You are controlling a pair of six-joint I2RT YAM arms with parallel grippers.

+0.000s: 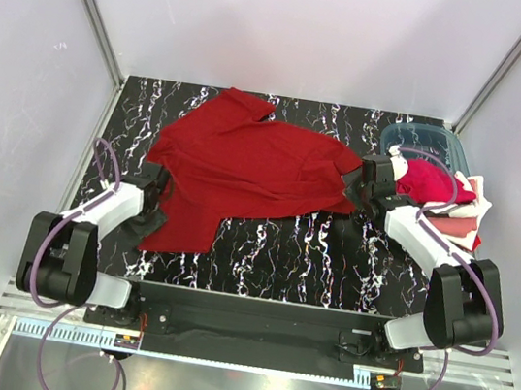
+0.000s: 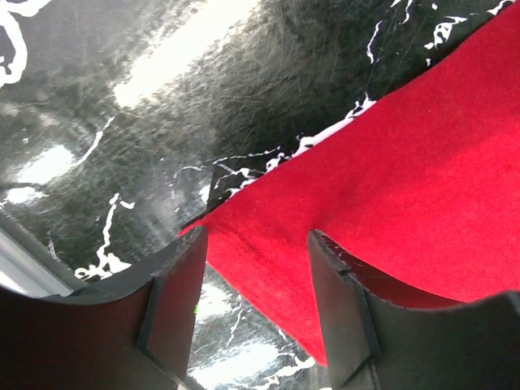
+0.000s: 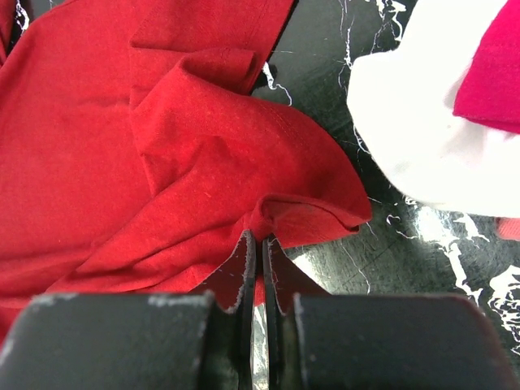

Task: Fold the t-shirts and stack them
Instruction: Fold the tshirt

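The large deep red t-shirt point(image 1: 255, 165) lies spread and rumpled across the black marbled table point(image 1: 282, 247). My left gripper point(image 1: 154, 184) is at its left hem. In the left wrist view its jaws stand open point(image 2: 256, 268) on either side of a corner of the red cloth point(image 2: 390, 187), which lies flat on the table. My right gripper point(image 1: 361, 181) is at the shirt's right edge. In the right wrist view it is shut point(image 3: 262, 237) on a pinched fold of the red shirt point(image 3: 203, 154). Other t-shirts point(image 1: 442, 198), red, white and pink, are piled at the right.
A teal translucent bin point(image 1: 430, 142) stands at the back right, behind the pile. In the right wrist view a white shirt point(image 3: 414, 138) and a pinkish red one point(image 3: 491, 73) lie close to the right of my fingers. White walls enclose the table.
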